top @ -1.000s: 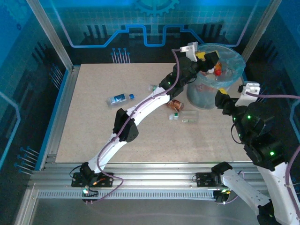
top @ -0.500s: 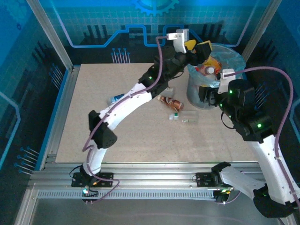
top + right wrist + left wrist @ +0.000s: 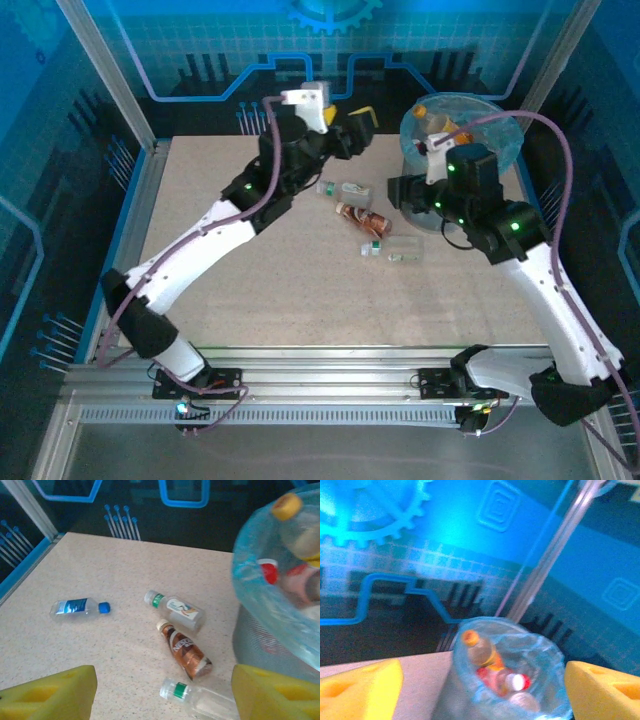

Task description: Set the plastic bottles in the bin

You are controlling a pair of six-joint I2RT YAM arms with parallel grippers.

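Note:
The bin (image 3: 500,140), grey with a light-blue bag, stands at the table's back right and holds several plastic bottles, among them an orange-capped one (image 3: 479,650) and a red-capped one (image 3: 517,681). On the table left of the bin lie a clear green-capped bottle (image 3: 177,611), a brown bottle (image 3: 187,650) and a clear bottle with a green band (image 3: 200,700). A blue-labelled bottle (image 3: 77,607) lies further left. My left gripper (image 3: 362,125) hangs open and empty left of the bin. My right gripper (image 3: 398,192) is open and empty, high beside the bin's rim, facing the lying bottles.
The bin's rim (image 3: 540,645) rises well above the table. Aluminium frame posts (image 3: 545,565) stand behind the bin and at the back left corner (image 3: 30,510). A blue raised border (image 3: 25,567) runs along the table's left edge.
The left arm has swung left, away from above the bin, its gripper empty. The right arm has moved left and forward, to beside the bin and over the lying bottles.

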